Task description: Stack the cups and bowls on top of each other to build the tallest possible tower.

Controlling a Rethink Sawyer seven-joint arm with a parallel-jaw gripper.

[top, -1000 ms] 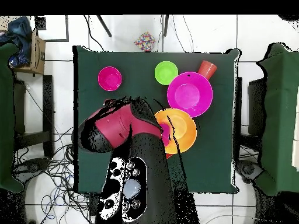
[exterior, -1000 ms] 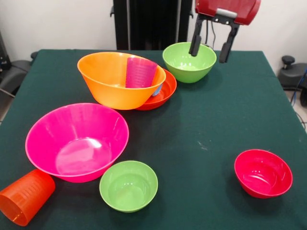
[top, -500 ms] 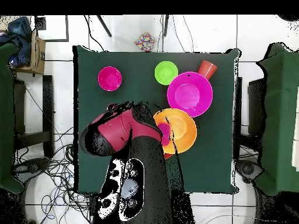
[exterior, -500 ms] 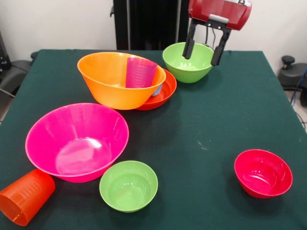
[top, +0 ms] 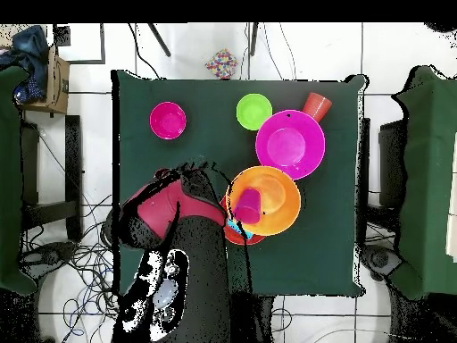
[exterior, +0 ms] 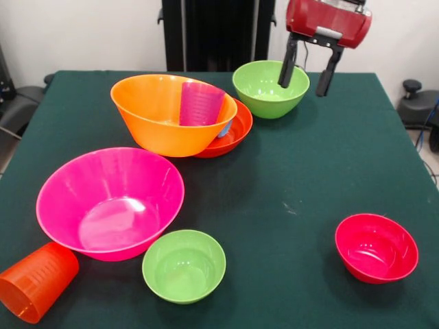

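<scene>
The tower is a large orange bowl [exterior: 164, 116] leaning on a shallow red-orange bowl [exterior: 236, 133]. A purple cup [exterior: 201, 103] stands inside it, and a sliver of a blue cup [exterior: 225, 129] shows at its rim. My gripper [exterior: 306, 75] hangs open high above the table, in front of the medium green bowl [exterior: 264, 89]. A large pink bowl [exterior: 110, 202], a small green bowl [exterior: 184, 265], a small crimson bowl [exterior: 376, 247] and an orange cup [exterior: 36, 281] lying on its side sit apart near the front.
In the overhead view the red arm [top: 161, 207] hides the medium green bowl. The orange bowl [top: 272, 198] touches the pink bowl [top: 289, 144]. The small green bowl [top: 253, 111] and the crimson bowl [top: 168, 120] sit near the table's front edge.
In the front view the open gripper drifted left, then swung back right in front of the green bowl. The bowls and cups have not moved.
</scene>
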